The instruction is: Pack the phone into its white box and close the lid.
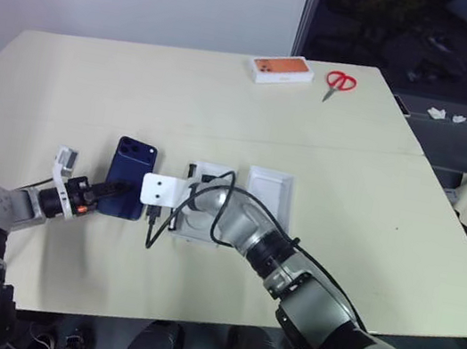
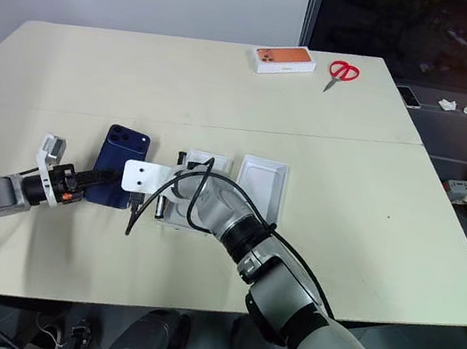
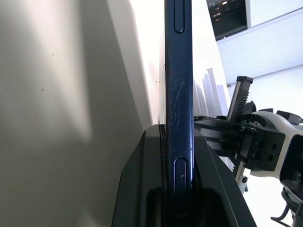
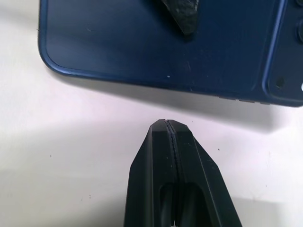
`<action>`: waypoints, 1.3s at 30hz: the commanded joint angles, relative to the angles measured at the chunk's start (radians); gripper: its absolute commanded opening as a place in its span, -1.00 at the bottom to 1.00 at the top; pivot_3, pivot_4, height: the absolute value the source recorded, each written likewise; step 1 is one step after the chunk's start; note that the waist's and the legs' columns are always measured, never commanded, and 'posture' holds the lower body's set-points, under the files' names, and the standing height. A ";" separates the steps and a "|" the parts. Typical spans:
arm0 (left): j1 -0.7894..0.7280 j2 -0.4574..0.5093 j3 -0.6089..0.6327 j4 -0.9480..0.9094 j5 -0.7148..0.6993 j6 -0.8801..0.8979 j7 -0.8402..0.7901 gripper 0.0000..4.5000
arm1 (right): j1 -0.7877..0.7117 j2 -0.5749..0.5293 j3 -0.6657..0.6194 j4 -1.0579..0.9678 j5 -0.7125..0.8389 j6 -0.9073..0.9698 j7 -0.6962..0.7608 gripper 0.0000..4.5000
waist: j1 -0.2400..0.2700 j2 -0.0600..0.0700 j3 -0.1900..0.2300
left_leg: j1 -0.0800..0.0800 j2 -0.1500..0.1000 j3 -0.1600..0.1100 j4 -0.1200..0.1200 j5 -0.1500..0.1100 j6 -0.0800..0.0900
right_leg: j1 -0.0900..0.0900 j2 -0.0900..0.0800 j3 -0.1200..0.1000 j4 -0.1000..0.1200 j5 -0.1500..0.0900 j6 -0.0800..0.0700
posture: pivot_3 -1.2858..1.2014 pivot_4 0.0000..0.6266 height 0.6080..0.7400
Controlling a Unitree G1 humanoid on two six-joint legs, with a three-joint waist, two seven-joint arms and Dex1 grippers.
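Note:
The dark navy phone (image 1: 131, 175) is held back up just off the cream table, its camera cluster at the far end. My left gripper (image 1: 116, 189) is shut on the phone's long left side; the left wrist view shows the phone's edge (image 3: 179, 109) clamped between the two fingers. My right gripper (image 4: 166, 126) is shut and empty, its tips above the table just short of the phone's long right side (image 4: 156, 52). The white box (image 1: 208, 173) sits right of the phone, mostly hidden under my right arm. The lid (image 1: 268, 194) lies beside it, white inside facing up.
A small orange-topped box (image 1: 282, 69) and red scissors (image 1: 339, 83) lie at the table's far edge. A black cable (image 1: 154, 231) loops off my right wrist over the table. A seam (image 1: 373, 151) crosses the tabletop. Dark furniture stands past the right edge.

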 commanded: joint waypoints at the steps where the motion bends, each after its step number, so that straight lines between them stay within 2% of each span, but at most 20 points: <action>1: 0.036 0.003 0.009 0.002 0.011 0.011 0.044 -0.96 | 0.001 -0.008 -0.073 -0.081 0.063 0.030 0.024 -1.00 | 0.000 0.000 0.000 | 0.000 0.000 0.000 0.000 0.000 0.000 | 0.000 0.000 0.000 0.000 0.000 0.000 | 0.03 -0.52 1.00; 5: 0.048 -0.001 0.052 -0.021 -0.031 0.048 0.057 -0.96 | 0.013 -0.008 -0.170 -0.183 0.169 0.093 0.063 -1.00 | -0.002 0.000 0.000 | -0.001 0.000 0.000 -0.001 0.000 0.000 | 0.000 0.000 0.000 0.000 0.000 0.000 | 0.03 -0.52 1.00; 9: 0.060 -0.017 0.139 -0.086 -0.121 0.136 0.098 -0.96 | 0.058 -0.043 -0.311 -0.396 0.361 0.198 0.155 -1.00 | 0.000 0.000 0.001 | -0.001 0.001 0.000 -0.003 0.000 0.000 | -0.001 0.000 0.001 -0.001 0.000 0.000 | 0.03 -0.52 1.00; 13: 0.059 -0.039 0.232 -0.148 -0.212 0.236 0.155 -0.96 | 0.101 -0.147 -0.395 -0.571 0.493 0.309 0.239 -1.00 | 0.005 -0.002 0.002 | -0.003 0.001 0.000 -0.003 0.000 0.000 | -0.001 0.000 0.000 -0.002 0.000 0.000 | 0.03 -0.52 1.00; 16: 0.041 -0.099 0.307 -0.227 -0.298 0.350 0.240 -1.00 | 0.166 -0.308 -0.454 -0.645 0.554 0.316 0.320 -0.63 | 0.014 -0.003 0.003 | -0.003 0.001 -0.001 -0.002 0.000 0.000 | 0.000 -0.001 -0.001 -0.005 0.000 0.000 | 0.03 -0.52 1.00; 23: 0.022 -0.304 0.365 -0.391 -0.399 0.490 0.428 -1.00 | 0.351 -0.547 -0.516 -0.766 0.647 0.182 0.452 0.97 | 0.028 -0.005 0.005 | -0.006 0.001 0.000 -0.002 0.000 0.001 | 0.000 -0.001 -0.002 -0.008 0.000 0.001 | 0.03 -0.52 1.00; 28: -0.039 -0.449 0.330 -0.473 -0.422 0.508 0.574 -1.00 | 0.455 -0.690 -0.548 -0.814 0.712 0.171 0.549 0.99 | 0.033 -0.008 0.008 | -0.006 0.003 0.000 0.000 0.000 0.000 | 0.001 0.000 -0.003 -0.009 0.000 0.001 | 0.03 -0.52 1.00; 31: -0.071 -0.498 0.332 -0.463 -0.429 0.500 0.621 -1.00 | 0.481 -0.734 -0.558 -0.817 0.729 0.147 0.564 0.99 | 0.033 -0.010 0.009 | -0.010 0.003 0.000 0.003 0.000 0.000 | 0.001 0.000 -0.003 -0.010 0.001 0.002 | 0.03 -0.52 1.00; 39: -0.080 -0.542 0.233 -0.408 -0.360 0.424 0.666 -1.00 | 0.490 -0.761 -0.568 -0.800 0.725 0.091 0.527 0.99 | 0.037 -0.010 0.010 | -0.012 0.003 0.000 0.004 0.000 0.000 | 0.000 0.001 -0.003 -0.012 0.002 0.004 | 0.03 -0.52 1.00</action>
